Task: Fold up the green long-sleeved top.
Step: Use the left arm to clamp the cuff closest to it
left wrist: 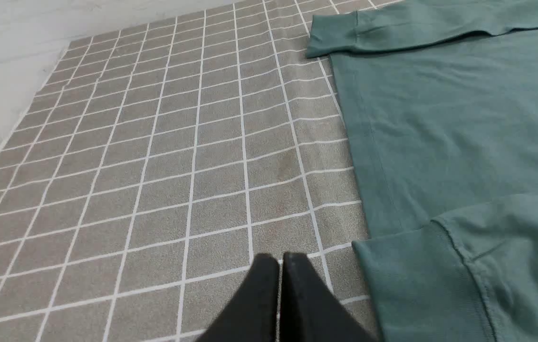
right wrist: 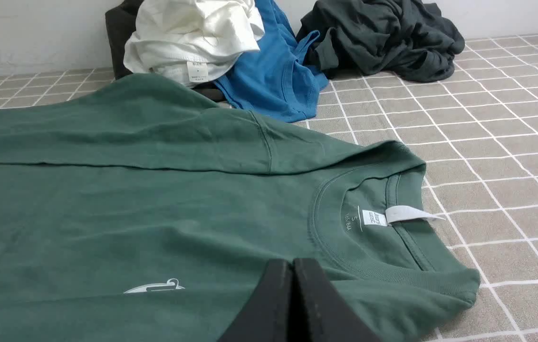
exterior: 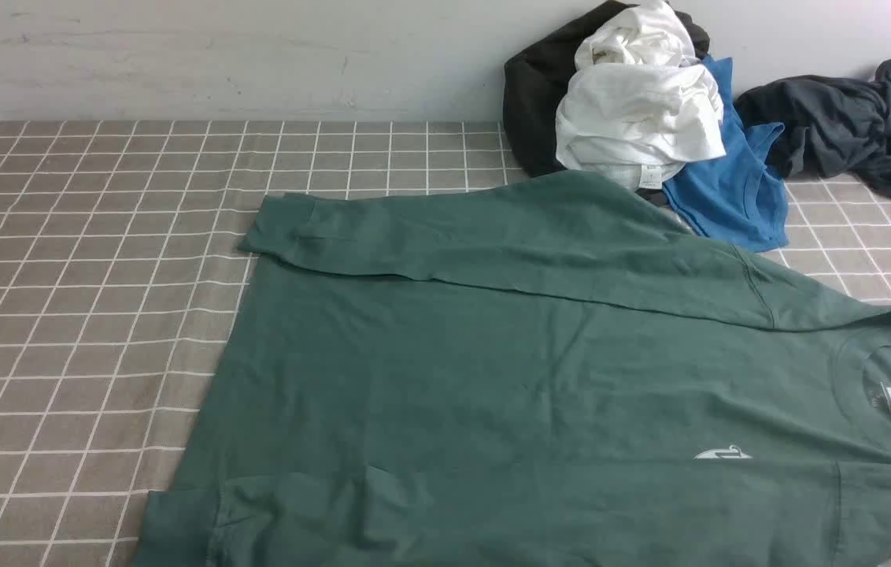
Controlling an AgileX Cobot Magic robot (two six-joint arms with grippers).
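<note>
A pale plastered wall (exterior: 217, 55) backs a desk (exterior: 60, 315) spread with grey-brown cloth ruled in white squares. On it the green long-sleeved cotton top (exterior: 493, 378) lies flat and fills the near right half. Its long axis runs from 9 to 3 o'clock in the front view, with the ribbed collar (right wrist: 345, 223) pointing to 3 and the straight hem (left wrist: 359, 142) to 9. Both sleeves are already laid in over the body, the far sleeve (exterior: 493, 236) reaching towards 9. The left claw (left wrist: 279, 259) is pinched shut on nothing over bare cloth, just beside the near cuff (left wrist: 411, 280) — so it is the nearer one to the hem end. The right claw (right wrist: 293, 263), likewise closed and empty, hangs over the chest just short of the collar. The next fold likely turns on that split — each arm taking its own end.
</note>
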